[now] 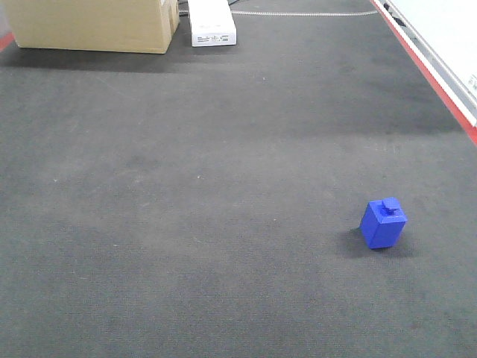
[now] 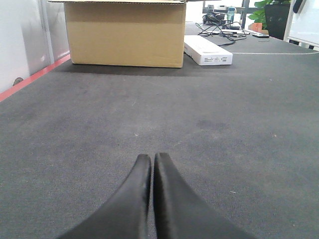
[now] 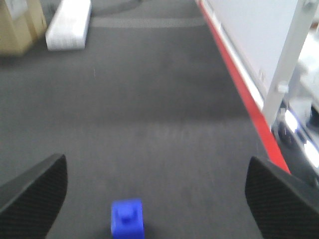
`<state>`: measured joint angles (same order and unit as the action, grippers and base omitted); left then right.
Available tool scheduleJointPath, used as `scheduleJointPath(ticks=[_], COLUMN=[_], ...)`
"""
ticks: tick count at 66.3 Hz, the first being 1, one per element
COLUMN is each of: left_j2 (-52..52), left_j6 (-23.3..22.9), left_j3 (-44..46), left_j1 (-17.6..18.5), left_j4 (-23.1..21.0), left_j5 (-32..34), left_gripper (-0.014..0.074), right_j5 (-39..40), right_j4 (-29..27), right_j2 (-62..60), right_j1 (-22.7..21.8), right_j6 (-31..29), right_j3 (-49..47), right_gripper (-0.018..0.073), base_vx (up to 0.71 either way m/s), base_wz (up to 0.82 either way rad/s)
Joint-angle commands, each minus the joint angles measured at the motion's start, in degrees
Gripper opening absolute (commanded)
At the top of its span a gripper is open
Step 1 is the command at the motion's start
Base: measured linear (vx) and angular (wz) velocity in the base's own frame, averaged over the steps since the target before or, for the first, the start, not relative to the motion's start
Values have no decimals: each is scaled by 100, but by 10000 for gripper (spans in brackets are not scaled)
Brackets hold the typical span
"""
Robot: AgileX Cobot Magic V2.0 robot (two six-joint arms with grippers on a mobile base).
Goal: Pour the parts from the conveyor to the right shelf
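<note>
Far behind the cube (image 1: 383,223), cardboard box (image 1: 93,26) beside white carton (image 1: 212,22).

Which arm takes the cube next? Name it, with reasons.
Right. The right gripper is open, the cube in its view; the left gripper is shut and its view shows no cube.

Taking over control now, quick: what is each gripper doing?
Left gripper: shut, holding nothing.
Right gripper: open wide, holding nothing; the cube lies on the table, not gripped.
</note>
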<state>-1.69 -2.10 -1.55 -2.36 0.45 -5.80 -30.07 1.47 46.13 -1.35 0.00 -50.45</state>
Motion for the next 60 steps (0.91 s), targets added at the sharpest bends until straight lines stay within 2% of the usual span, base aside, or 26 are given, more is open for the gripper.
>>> scheduleJointPath(ticks=[1,9,19,35,46,60], left_j2=[-99,-99,-99,-99,-99,-99], left_j6=[-49,-49,-49,-49,-49,-49], left_j3=[112,112,112,112,112,112], left_j1=[27,27,27,27,27,27], left_j4=[-45,-45,-45,-45,-45,-45], left_j5=[452,452,452,452,452,452], left_gripper=[-6,-6,-6,-6,-6,-6], right_j5=[-646,-1635,-2166,-2777,-3511,-3731], right_j4=[-27,-316,-815,-873,-873,-946], right_j2=[464,1221,2236,3706,4653,5461], right_j1=[6,6,6,6,6,6], right_j6=[-319,-833,-1163,-1419,-1512,-1621], right_j3=[-745,-1414,-2089,-2919,-3573,-4005], right_gripper=[667,646,630,615,610,601], base_vx=[0,0,0,0,0,0], base_wz=[0,0,0,0,0,0])
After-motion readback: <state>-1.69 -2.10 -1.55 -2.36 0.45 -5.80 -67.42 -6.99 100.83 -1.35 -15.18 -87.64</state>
